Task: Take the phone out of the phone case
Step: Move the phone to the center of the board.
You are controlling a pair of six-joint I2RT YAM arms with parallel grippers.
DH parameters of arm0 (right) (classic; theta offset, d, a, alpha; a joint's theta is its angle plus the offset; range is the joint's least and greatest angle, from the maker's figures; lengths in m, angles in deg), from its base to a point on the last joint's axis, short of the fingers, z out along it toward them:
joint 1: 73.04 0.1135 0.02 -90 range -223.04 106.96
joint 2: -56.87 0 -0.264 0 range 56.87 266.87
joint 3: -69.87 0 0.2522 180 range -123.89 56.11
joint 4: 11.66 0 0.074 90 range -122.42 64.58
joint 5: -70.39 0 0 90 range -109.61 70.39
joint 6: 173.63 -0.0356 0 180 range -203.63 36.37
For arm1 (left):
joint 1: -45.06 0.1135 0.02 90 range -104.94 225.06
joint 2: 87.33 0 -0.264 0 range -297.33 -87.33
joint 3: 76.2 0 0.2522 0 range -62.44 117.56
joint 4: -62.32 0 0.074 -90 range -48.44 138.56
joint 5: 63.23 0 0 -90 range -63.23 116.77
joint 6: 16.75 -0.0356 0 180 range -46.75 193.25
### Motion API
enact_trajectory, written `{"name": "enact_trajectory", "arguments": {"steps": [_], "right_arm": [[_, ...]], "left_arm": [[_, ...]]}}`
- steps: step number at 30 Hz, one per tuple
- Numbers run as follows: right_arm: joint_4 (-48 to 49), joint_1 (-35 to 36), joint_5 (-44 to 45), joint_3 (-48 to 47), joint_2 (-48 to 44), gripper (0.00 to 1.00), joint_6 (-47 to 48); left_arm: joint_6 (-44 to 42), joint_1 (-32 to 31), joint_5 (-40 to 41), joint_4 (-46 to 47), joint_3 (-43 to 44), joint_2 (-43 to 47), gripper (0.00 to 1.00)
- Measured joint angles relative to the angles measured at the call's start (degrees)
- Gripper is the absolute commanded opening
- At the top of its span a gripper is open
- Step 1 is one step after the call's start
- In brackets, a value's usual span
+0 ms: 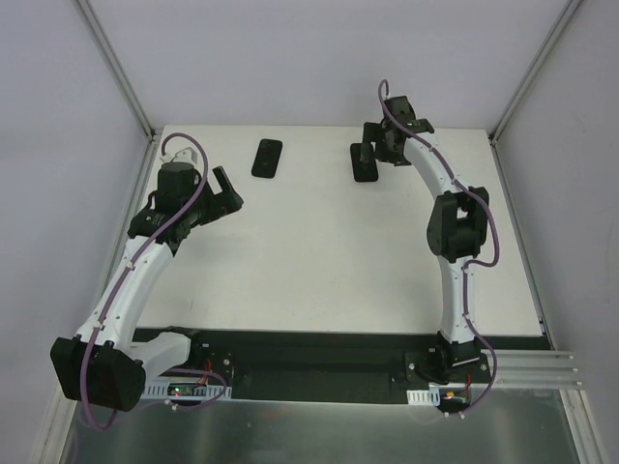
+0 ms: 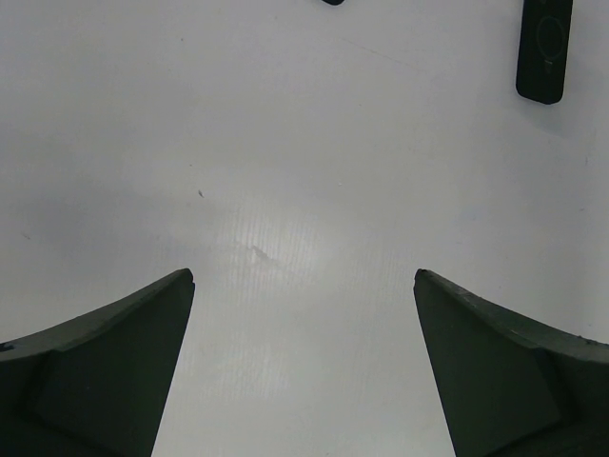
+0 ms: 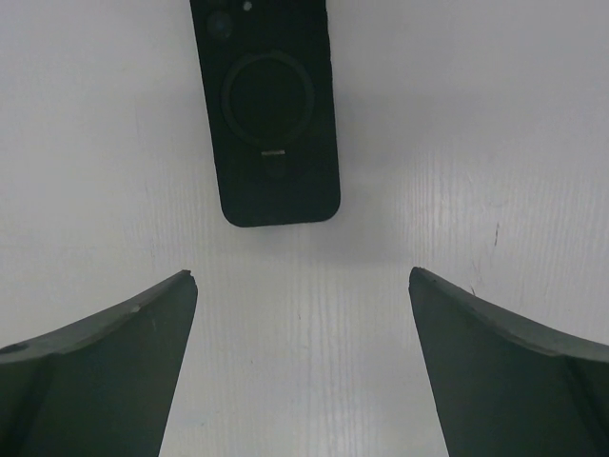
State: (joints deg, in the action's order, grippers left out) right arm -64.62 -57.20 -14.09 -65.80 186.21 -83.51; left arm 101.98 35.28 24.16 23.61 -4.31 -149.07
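Just ahead of R tool, phone case, flat, apart

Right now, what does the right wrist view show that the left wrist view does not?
Only the right wrist view shows the phone case close and large, ahead of the right tool, with its round ring plain to see. Only the left wrist view shows a dark item cropped at the upper right and a dark sliver at the top edge; bare surface lies ahead of the left tool. Both show an open, empty tool above the white table.
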Motion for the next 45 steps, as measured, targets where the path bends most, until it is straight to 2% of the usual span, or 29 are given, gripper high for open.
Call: {"name": "enact_trajectory", "arguments": {"steps": [6, 17, 32, 45], "right_arm": [[2.4, 0.0, -2.2, -6.8, 5.8, 0.96, 1.0], [5.2, 0.0, -3.0, -12.4, 12.9, 0.96, 0.7], [3.7, 1.1, -3.3, -14.7, 17.6, 0.96, 0.5], [-0.2, 1.3, -1.0, -15.2, 17.7, 0.96, -1.2]], "left_arm": [[-0.1, 0.0, 0.1, 0.0, 1.2, -3.3, 0.99], [-1.2, 0.0, 0.2, -0.4, 2.4, -4.7, 0.99], [-1.6, 0.0, 0.2, -0.6, 2.5, -5.9, 0.99], [-1.8, 0.0, 0.1, -0.6, 2.5, -5.9, 0.99]]}}
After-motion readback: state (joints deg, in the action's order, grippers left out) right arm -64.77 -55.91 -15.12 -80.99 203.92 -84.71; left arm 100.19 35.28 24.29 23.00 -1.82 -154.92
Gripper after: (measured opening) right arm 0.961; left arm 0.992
